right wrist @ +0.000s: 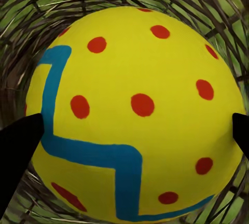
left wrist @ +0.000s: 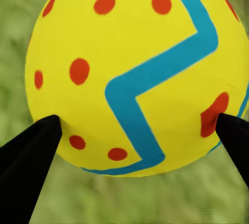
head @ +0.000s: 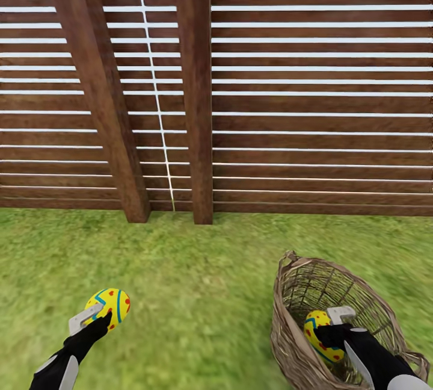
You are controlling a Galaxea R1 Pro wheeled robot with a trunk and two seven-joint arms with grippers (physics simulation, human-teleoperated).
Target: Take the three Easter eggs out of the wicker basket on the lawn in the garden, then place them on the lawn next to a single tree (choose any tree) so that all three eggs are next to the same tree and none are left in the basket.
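Left gripper (head: 99,316) pinches one egg (head: 109,306) over the lawn (head: 198,294). Right gripper (head: 328,325) pinches another egg (head: 320,336) inside the basket (head: 288,330). Third unseen; none placed by a tree.

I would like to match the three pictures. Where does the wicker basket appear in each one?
Head view: the basket stands on the grass at lower right, with the right tool inside it, shut on an egg.
Left wrist view: I cannot find the basket there; there is blurred grass behind another egg.
Right wrist view: the basket's weave rings the egg.
Shared landmark: the yellow egg held in the basket.
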